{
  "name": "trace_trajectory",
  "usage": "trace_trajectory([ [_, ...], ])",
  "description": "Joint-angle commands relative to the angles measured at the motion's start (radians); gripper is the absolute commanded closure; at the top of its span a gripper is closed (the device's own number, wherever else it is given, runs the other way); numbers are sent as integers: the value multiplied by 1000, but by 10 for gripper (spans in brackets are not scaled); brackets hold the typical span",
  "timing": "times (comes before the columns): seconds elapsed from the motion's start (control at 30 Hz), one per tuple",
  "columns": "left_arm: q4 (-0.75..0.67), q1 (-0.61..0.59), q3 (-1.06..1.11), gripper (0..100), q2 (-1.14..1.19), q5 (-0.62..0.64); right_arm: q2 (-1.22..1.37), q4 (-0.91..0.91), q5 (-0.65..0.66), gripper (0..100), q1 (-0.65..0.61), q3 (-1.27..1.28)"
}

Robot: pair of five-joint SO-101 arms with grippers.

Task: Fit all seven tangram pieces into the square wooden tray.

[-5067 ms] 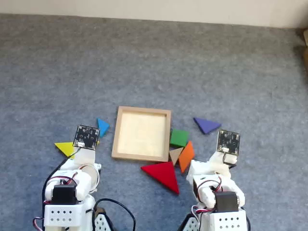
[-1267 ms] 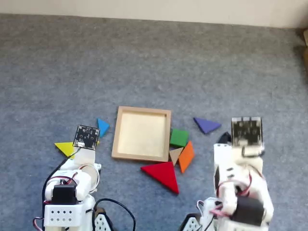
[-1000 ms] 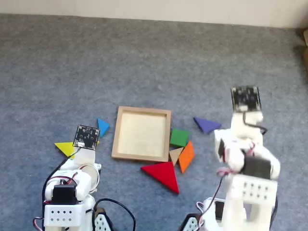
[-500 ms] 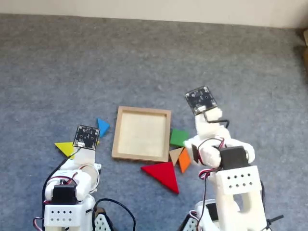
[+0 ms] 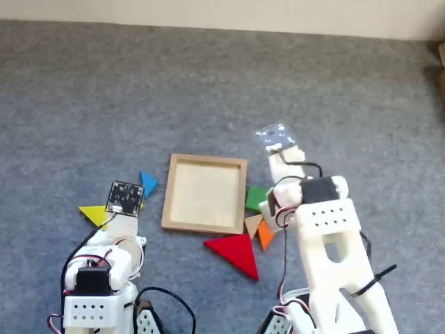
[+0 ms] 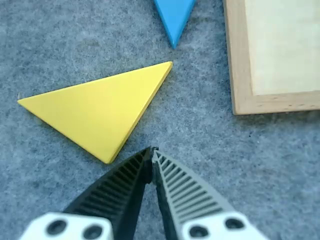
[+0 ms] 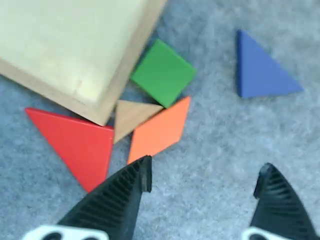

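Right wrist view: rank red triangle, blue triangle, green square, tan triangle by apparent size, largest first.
1. red triangle
2. blue triangle and green square: too alike to rank
3. tan triangle, smallest

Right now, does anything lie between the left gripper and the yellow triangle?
Nothing visible does. The left gripper, shut, sits just beside the yellow triangle, with only bare carpet between them.

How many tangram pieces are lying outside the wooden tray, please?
7: yellow triangle and light-blue triangle left of the tray; green square, tan triangle, orange parallelogram, red triangle and dark-blue triangle around its right side.
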Motion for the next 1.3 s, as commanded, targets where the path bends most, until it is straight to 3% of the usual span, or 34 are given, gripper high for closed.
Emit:
trace_trajectory([
  [0.0, 11, -13, 22, 992, -35, -11, 1, 7, -11, 677, -117, -59],
  [0.13, 11, -13, 22, 992, -35, -11, 8, 18, -34, 677, -262, -22],
  [0.33, 11, -13, 22, 992, -35, -11, 12, 12, -212, 677, -473, 30],
  [0.53, 11, -13, 22, 992, -35, -11, 12, -90, -224, 677, -628, 130],
  [0.73, 11, -13, 22, 992, -35, -11, 13, -280, -224, 677, -639, 259],
  [0.97, 11, -13, 22, 992, -35, -11, 15, -315, -221, 677, -634, 289],
  [1.27, 11, -13, 22, 992, -35, -11, 16, -430, -216, 677, -532, 377],
])
